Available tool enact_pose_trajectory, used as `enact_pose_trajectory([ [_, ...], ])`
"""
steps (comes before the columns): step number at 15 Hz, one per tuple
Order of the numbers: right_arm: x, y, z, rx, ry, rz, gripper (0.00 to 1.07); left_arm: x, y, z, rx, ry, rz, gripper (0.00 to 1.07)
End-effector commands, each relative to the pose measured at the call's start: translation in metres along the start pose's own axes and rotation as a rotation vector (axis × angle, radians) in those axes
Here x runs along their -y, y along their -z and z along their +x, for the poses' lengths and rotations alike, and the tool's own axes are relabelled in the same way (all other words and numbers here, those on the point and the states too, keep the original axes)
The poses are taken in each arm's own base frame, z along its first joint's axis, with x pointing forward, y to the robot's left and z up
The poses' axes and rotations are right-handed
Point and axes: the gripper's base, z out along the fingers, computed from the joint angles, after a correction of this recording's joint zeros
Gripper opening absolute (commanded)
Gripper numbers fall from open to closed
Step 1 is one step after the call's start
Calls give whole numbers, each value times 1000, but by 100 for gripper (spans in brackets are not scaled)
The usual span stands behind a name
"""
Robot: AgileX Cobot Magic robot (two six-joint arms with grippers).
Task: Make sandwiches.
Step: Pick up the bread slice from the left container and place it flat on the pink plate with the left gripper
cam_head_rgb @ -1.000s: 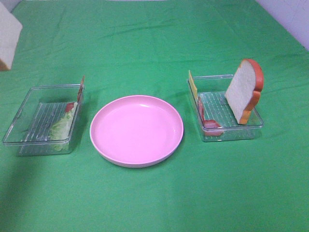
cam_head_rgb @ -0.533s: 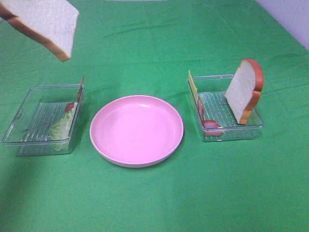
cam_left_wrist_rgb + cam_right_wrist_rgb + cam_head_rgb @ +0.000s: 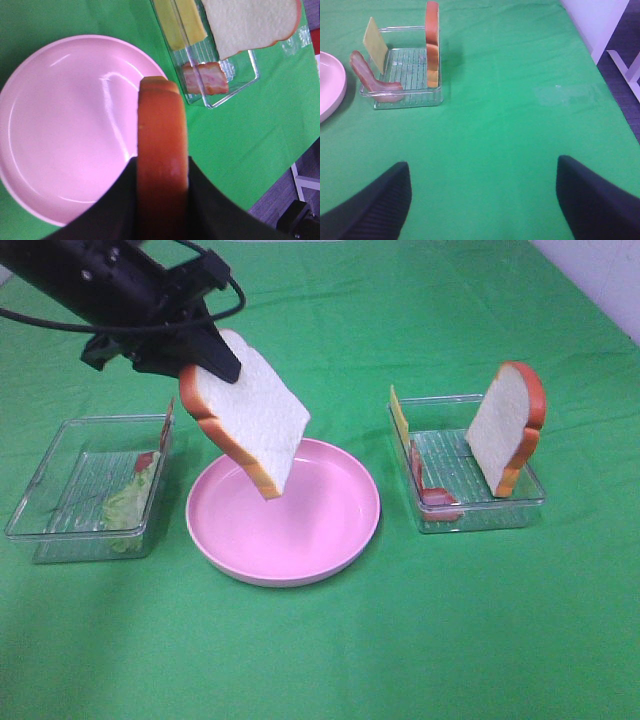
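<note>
In the high view, the left gripper (image 3: 212,358) comes in from the upper left of the frame on its black arm. Its jaws are closed on the upper edge of a bread slice (image 3: 250,425), so they stand only as far apart as the slice is thick. The left wrist view shows the same grip: the two dark fingers (image 3: 115,215) press on both sides of the orange-brown crust. The slice hangs tilted, with its white face toward the camera, and its lower corner is over the left part of the pink plate (image 3: 330,530) in the middle of the frame. This corner does not touch the plate. The right gripper (image 3: 482,200) appears only in its own wrist view, where its fingers stand wide apart with only the green cloth (image 3: 320,660) between them, so it holds nothing. At the left of the frame, just beside the plate, sits the left tray (image 3: 60,490) of clear plastic, with pale lettuce (image 3: 128,502) lying along its right side. At the right of the frame, the right tray (image 3: 480,515) holds a second bread slice (image 3: 505,425) standing upright at its far right. A yellow cheese slice (image 3: 399,415) stands at its far left corner, and a bacon strip (image 3: 435,495) is at its near left corner.
</note>
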Motion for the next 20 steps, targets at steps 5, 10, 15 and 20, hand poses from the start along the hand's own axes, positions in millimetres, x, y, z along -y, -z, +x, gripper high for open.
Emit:
enact_pose_trajectory([
  [5,0,1,0,23,-10,7,76,1,-73,12,-53,40,0,0],
  [10,0,1,0,23,-10,7,76,-5,-101,21,-96,117,-20,0],
  [15,0,1,0,23,-10,7,76,-6,-102,22,-101,117,-23,38],
  [20,0,1,0,23,-10,7,76,-1,-85,19,-99,25,-53,80],
])
